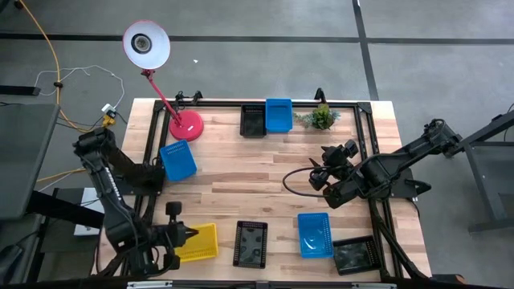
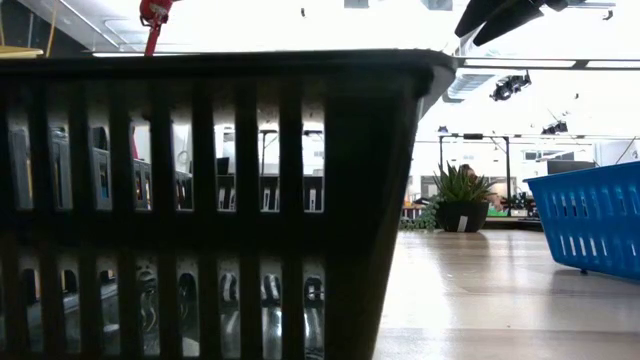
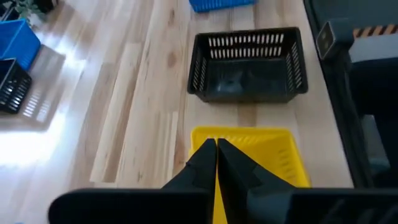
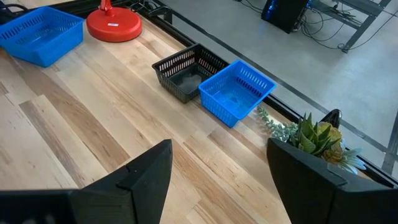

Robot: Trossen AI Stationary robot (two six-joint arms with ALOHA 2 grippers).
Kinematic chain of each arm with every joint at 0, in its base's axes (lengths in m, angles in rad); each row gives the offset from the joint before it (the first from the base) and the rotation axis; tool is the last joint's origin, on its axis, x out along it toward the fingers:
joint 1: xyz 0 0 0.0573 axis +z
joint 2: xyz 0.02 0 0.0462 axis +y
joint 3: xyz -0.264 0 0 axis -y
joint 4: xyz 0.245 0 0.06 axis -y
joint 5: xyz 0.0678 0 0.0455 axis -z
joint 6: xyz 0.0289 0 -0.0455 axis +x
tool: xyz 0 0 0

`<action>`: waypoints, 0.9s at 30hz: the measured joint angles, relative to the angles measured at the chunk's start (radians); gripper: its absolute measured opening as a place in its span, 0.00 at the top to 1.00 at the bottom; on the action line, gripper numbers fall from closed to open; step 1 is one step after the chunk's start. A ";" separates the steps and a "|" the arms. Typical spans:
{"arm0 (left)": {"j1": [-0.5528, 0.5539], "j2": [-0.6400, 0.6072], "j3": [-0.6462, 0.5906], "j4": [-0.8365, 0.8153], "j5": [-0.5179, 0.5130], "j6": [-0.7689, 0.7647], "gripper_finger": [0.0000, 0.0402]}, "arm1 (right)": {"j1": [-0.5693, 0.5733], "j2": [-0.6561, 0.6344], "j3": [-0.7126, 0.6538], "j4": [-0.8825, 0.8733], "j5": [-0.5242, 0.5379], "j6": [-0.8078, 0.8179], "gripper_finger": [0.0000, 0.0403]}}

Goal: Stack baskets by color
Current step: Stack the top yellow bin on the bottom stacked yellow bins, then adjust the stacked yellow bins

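No stacks exist yet; every basket lies single on the tabletop [image 1: 241, 193]. My left gripper [image 3: 216, 155] has its fingers clenched empty above the yellow basket [image 3: 261, 149]; my right gripper [image 4: 217, 168] hangs released.

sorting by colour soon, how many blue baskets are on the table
3. One blue basket lies at the left side below the pink lamp, one at the far edge beside a black basket, one at the near edge, right of centre. None look hidden.
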 joint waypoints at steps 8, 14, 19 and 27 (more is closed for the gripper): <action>0.008 0.002 -0.200 0.225 -0.047 0.007 1.00 | 0.000 0.000 0.000 -0.001 0.014 0.000 0.38; -0.003 -0.001 -0.256 0.300 -0.087 0.003 1.00 | 0.000 0.000 0.000 -0.001 0.019 0.003 0.38; -0.003 -0.001 -0.331 0.326 -0.129 -0.046 1.00 | 0.000 0.000 0.000 -0.001 0.017 0.011 0.38; 0.016 -0.001 -0.384 0.328 -0.141 -0.103 1.00 | 0.000 0.000 0.000 -0.001 0.016 0.011 0.38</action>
